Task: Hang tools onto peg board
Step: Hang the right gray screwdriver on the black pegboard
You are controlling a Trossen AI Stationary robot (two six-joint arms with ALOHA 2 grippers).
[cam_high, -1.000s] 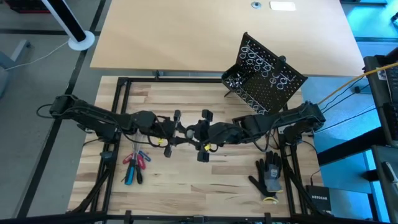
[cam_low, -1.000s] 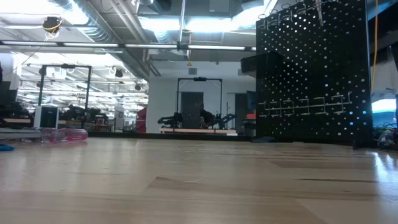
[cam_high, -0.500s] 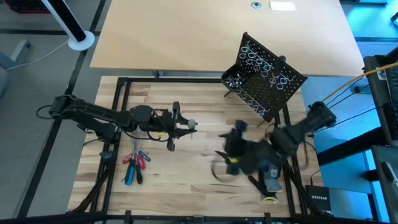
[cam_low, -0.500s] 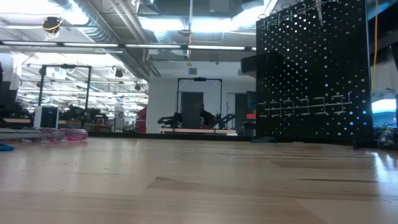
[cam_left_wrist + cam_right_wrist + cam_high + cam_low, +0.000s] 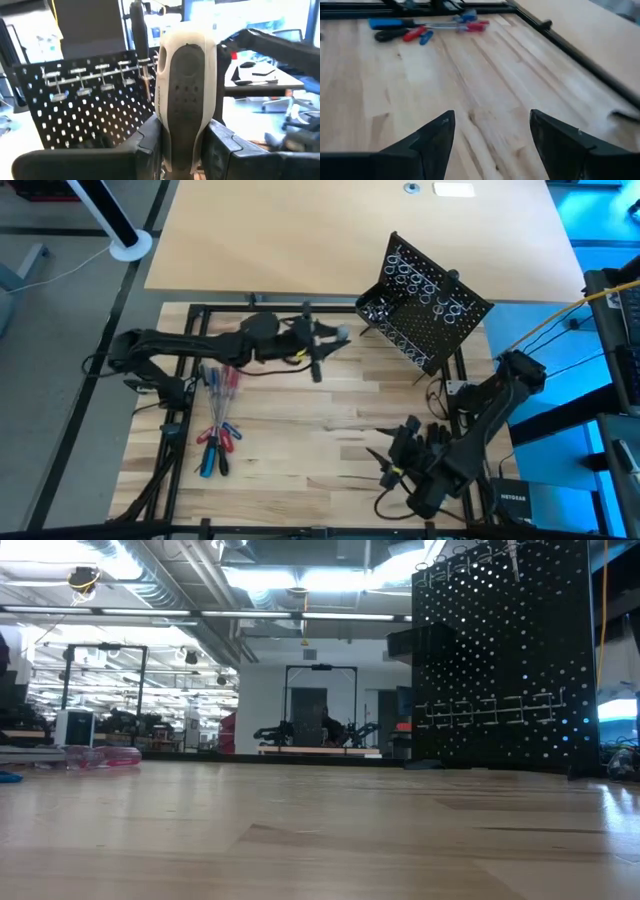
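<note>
1. We see a pale wooden tabletop edged by a black frame, and past it a smooth tan surface. The low view looks level across the wood into a lit workshop with ceiling ducts and racks.
2. The peg board stands tilted at the far right of the table, its silver ring holders facing the arms.
3. The left gripper reaches along the far edge of the table, just short of the peg board. Its fingers pinch a tool with a grey-and-white handle, held upright in front of the board's rings in the left wrist view.
4. A cluster of red, blue and black tools lies near the left side of the table, well apart from both grippers.
5. The right gripper hangs over the near right part of the table beside a black-and-grey glove, its fingers spread wide and empty.
6. A second ago the two grippers met at the middle of the table. Since then the left one has carried the tool toward the board and the right one has pulled back toward the near edge.
</note>
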